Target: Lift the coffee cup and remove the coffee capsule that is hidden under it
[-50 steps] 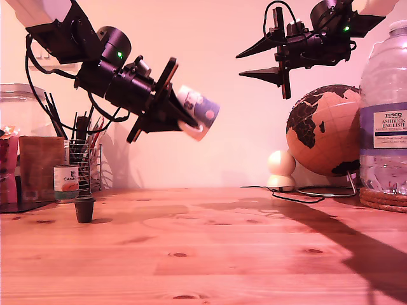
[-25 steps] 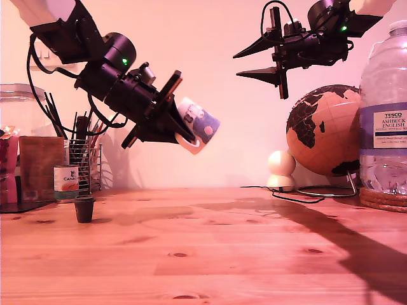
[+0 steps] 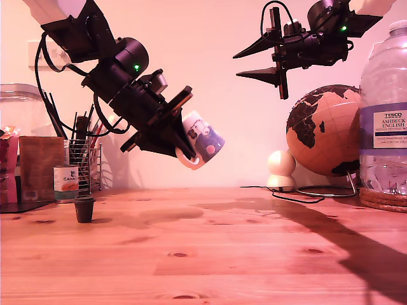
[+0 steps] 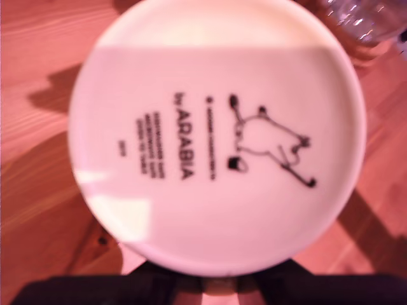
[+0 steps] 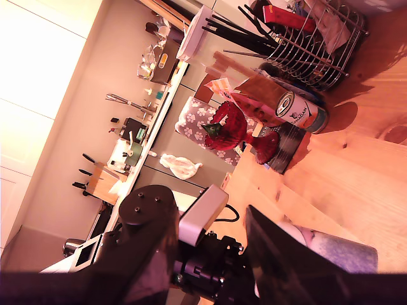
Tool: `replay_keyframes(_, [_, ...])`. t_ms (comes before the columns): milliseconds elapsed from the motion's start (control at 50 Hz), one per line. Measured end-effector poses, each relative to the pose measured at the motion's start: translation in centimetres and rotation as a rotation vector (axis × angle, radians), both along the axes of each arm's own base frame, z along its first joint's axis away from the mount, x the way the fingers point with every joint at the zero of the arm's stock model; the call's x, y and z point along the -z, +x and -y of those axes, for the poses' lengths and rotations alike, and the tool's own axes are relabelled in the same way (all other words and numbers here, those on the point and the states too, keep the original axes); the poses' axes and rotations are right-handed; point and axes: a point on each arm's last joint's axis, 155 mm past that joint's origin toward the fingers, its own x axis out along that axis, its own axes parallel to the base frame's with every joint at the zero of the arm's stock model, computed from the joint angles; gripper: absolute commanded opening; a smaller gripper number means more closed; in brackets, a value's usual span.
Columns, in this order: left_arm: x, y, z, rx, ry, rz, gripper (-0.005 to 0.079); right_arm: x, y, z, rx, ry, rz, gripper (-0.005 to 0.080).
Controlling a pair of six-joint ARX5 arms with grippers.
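Note:
The coffee cup (image 3: 203,138), white with dark cartoon drawings, hangs tilted in the air left of centre in the exterior view, handle down. My first gripper (image 3: 183,141) is shut on it. The first wrist view is filled by the cup's base (image 4: 216,136), printed with a maker's mark. The coffee capsule (image 3: 84,208), small and dark, stands uncovered on the wooden table (image 3: 210,254) at the exterior view's left, well below and to the left of the cup. My second gripper (image 3: 238,65) is open and holds nothing, high at the exterior view's upper right.
A small labelled tin can (image 3: 65,182) and a wire utensil holder (image 3: 86,162) stand behind the capsule. A globe (image 3: 324,130), a large water bottle (image 3: 383,121) and a white rounded object (image 3: 280,166) with a cable stand at the exterior view's right.
My first arm has carried the cup lower and to the exterior view's right, tilting it further. My second gripper has stayed almost still. The capsule has not moved.

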Motion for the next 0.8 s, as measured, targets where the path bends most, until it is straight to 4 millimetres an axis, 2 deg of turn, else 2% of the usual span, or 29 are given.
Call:
replay_keyframes(360, [1.4, -0.7, -0.4, 0.01, 0.091, 0.001, -0.0022, 0.0, 0.0, 0.0, 0.0, 0.0, 0.0, 0.0304])
replay_keyframes(620, [3.8, -1.1, 0.2, 0.026, 0.187, 0.015, -0.0022, 0.0, 0.0, 0.0, 0.0, 0.0, 0.0, 0.0304])
replay_keyframes(800, [4.7, -1.2, -0.6, 0.018, 0.262, 0.02, -0.0022, 0.0, 0.0, 0.0, 0.0, 0.0, 0.0, 0.0304])
